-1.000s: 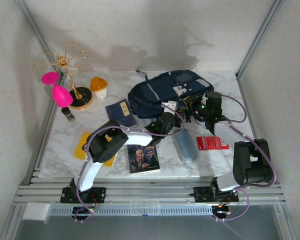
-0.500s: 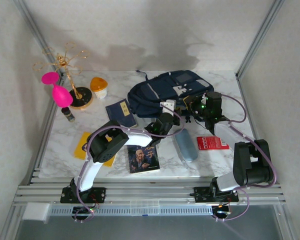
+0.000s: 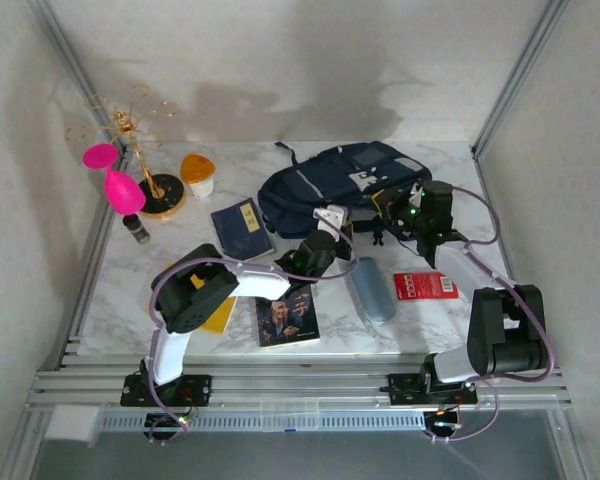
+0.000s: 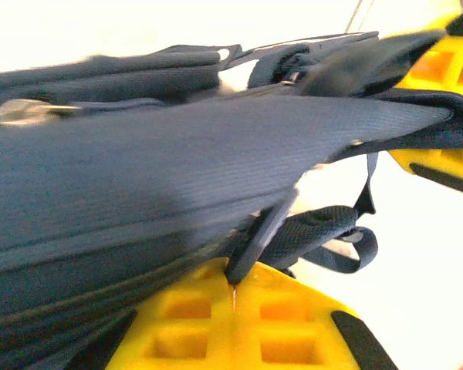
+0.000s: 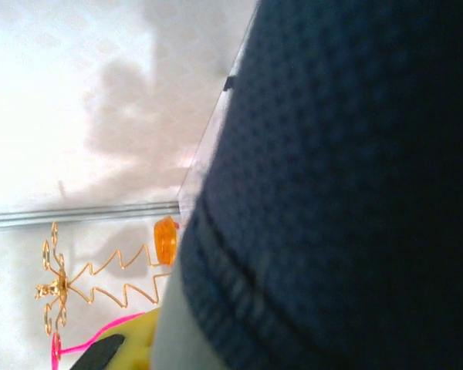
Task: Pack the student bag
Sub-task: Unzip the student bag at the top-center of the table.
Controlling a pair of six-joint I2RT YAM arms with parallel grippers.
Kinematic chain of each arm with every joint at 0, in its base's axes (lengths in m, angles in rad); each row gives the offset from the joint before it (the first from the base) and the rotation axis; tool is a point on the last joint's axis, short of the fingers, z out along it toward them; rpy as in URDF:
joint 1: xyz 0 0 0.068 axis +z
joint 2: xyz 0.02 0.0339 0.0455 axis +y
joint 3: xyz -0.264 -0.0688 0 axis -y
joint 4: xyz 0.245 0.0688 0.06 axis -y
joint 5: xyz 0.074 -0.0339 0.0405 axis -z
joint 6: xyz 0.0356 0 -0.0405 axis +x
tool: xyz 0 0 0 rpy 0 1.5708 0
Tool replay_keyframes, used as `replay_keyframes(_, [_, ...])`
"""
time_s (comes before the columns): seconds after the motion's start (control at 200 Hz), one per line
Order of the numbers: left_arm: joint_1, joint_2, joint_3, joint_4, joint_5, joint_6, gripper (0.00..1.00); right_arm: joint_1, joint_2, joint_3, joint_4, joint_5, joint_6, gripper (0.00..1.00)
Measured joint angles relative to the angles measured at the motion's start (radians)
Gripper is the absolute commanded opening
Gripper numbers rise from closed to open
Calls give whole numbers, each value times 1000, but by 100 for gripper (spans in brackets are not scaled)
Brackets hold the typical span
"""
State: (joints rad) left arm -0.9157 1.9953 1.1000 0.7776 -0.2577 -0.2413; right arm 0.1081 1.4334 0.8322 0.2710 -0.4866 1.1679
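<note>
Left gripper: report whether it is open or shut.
Shut. In the left wrist view the yellow fingers of the left gripper meet, pinching a dark tab of the student bag between their tips.

The student bag (image 3: 320, 180) is matt woven cloth (finely ribbed); table (image 3: 420, 325) glossy marble-look.

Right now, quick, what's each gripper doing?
Left gripper: closed, pinching a dark pull tab on the student bag.
Right gripper: closed on the student bag's fabric.

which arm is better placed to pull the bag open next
Left, probably: the left pincer is shut on a dark tab of the bag; the right pincer just grips its right side.
</note>
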Motion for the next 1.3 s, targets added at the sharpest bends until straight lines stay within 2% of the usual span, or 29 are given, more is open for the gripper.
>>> replay_keyframes(0.165, [47,-94,-51,-71,92,-18,0,-77,5,42,-55,-24,-47,10])
replay_keyframes(0.35, [70,-121,-63,-132,218,-24,0,-93,8,70,-66,-21,-69,10])
replay_keyframes(0.516, [54,-67,17,-153,274,-69,31,-72,8,69,-66,-4,-56,10])
replay_keyframes(0.666, [31,-4,76,-112,267,-114,41,-33,8,69,-66,22,-47,10])
replay_keyframes(0.731, [25,26,108,-104,252,-124,49,-21,5,69,-66,27,-44,10])
replay_keyframes(1.066, [26,113,196,-63,175,-107,44,-9,-5,67,-66,45,-37,10])
replay_keyframes(1.302, [29,114,199,-40,157,-88,29,-9,-6,45,-44,45,-32,10])
